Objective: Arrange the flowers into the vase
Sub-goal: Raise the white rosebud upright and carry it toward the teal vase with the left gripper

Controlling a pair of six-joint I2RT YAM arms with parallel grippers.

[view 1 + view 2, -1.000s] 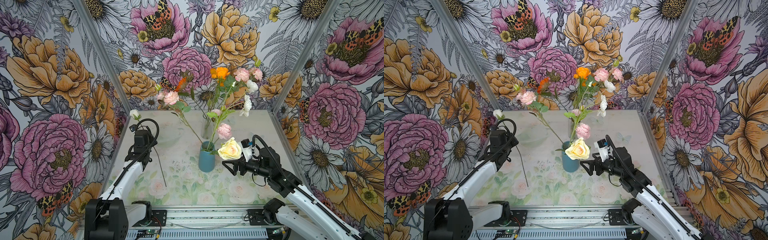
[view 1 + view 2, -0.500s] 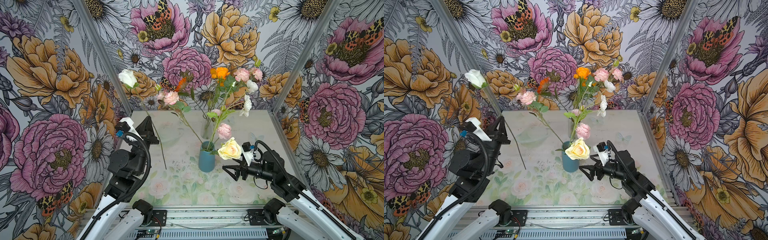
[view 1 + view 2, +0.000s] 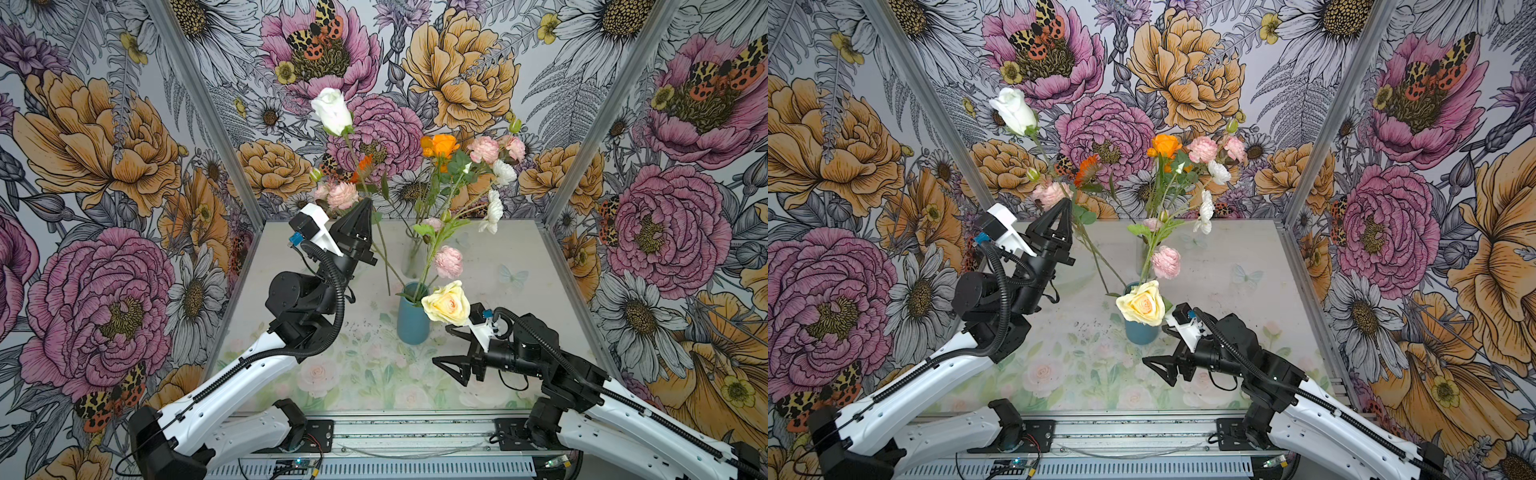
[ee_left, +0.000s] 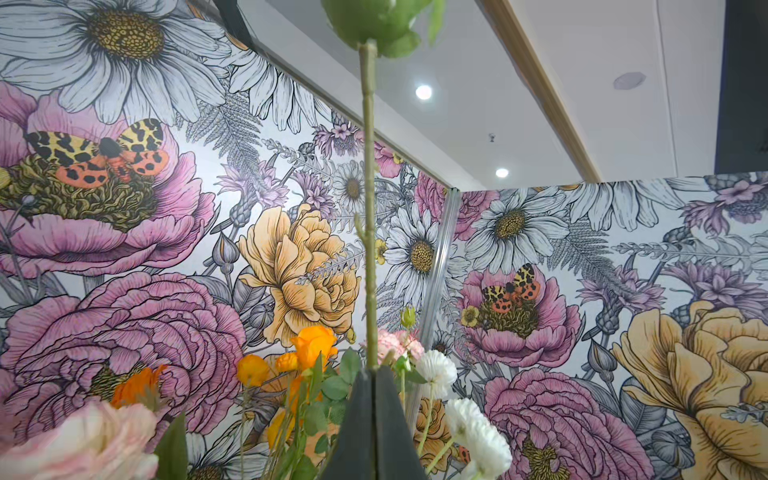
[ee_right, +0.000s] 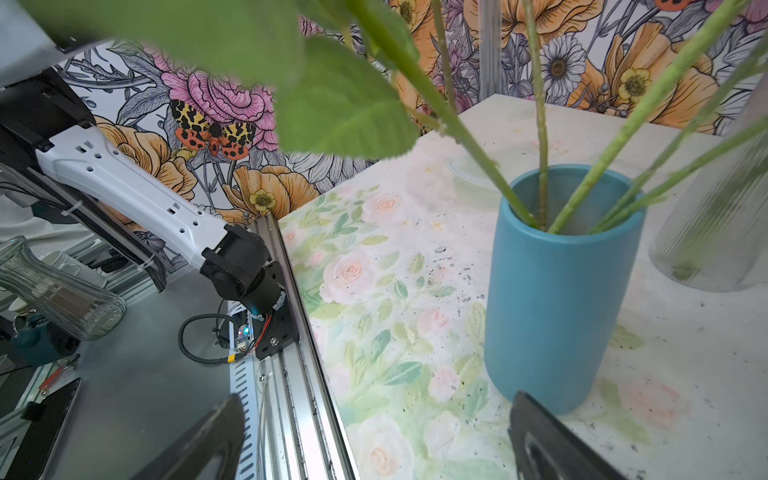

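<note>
**A:** Nearest first: what is the right claw (image 3: 441, 345) doing?

**B:** It's spread wide and gripping nothing, well above the tabletop (image 3: 511, 249) just beside the blue vase (image 3: 412, 328).

**A:** And the flowers (image 3: 457, 166)?

**B:** Most stand in that vase, stems fanned out. One white rose (image 3: 332, 110) is raised outside it. The left claw (image 3: 366, 204) is clenched on its stem, whose lower end hangs beside the rim.

**A:** Farther back?

**B:** A clear glass vase (image 3: 413, 262).

Matt blue vase (image 5: 557, 299), ribbed clear glass vase (image 5: 715, 216), grooved metal rail (image 5: 299, 374)
</note>
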